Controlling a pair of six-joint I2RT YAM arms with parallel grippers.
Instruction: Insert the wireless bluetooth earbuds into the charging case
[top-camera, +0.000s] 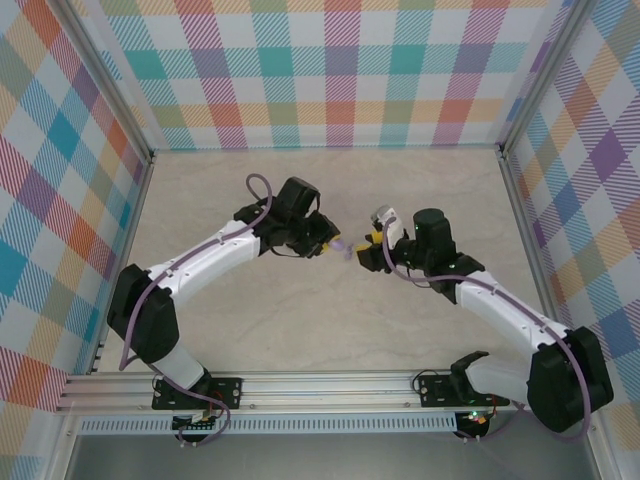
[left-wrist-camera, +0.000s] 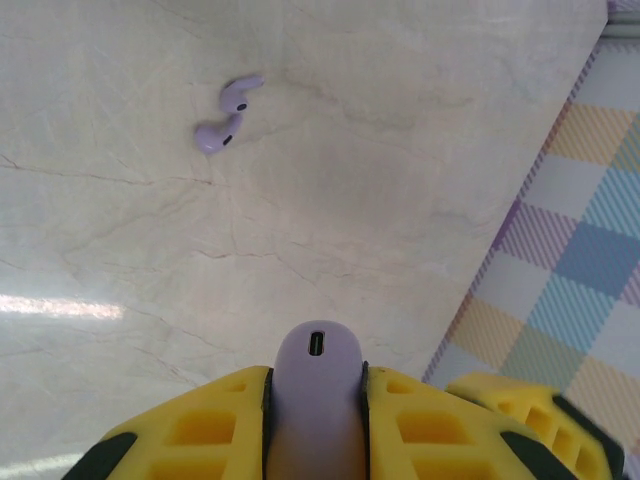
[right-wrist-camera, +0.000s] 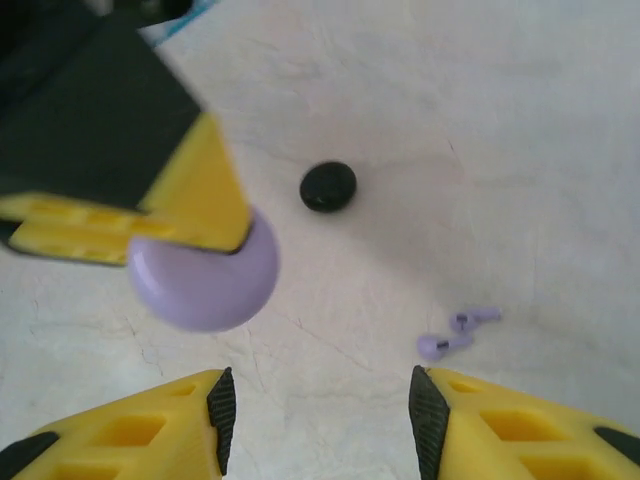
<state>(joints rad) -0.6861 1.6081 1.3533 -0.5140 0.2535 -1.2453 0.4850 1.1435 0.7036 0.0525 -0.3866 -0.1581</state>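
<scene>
Left end effector (left-wrist-camera: 315, 405): clamped on lavender case (left-wrist-camera: 317, 350), held above tabletop (left-wrist-camera: 420, 180).
Right end effector (right-wrist-camera: 315, 415): jaws wide, empty, facing the case.
Lavender earbuds (left-wrist-camera: 228, 115): lying together on tabletop, apart from both.
Risk: tiny touching buds; pinching one likely flicks the other away.

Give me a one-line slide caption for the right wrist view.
Open right gripper faces the left gripper clamping a lavender case; two lavender earbuds and a small black object lie on the table.
</scene>
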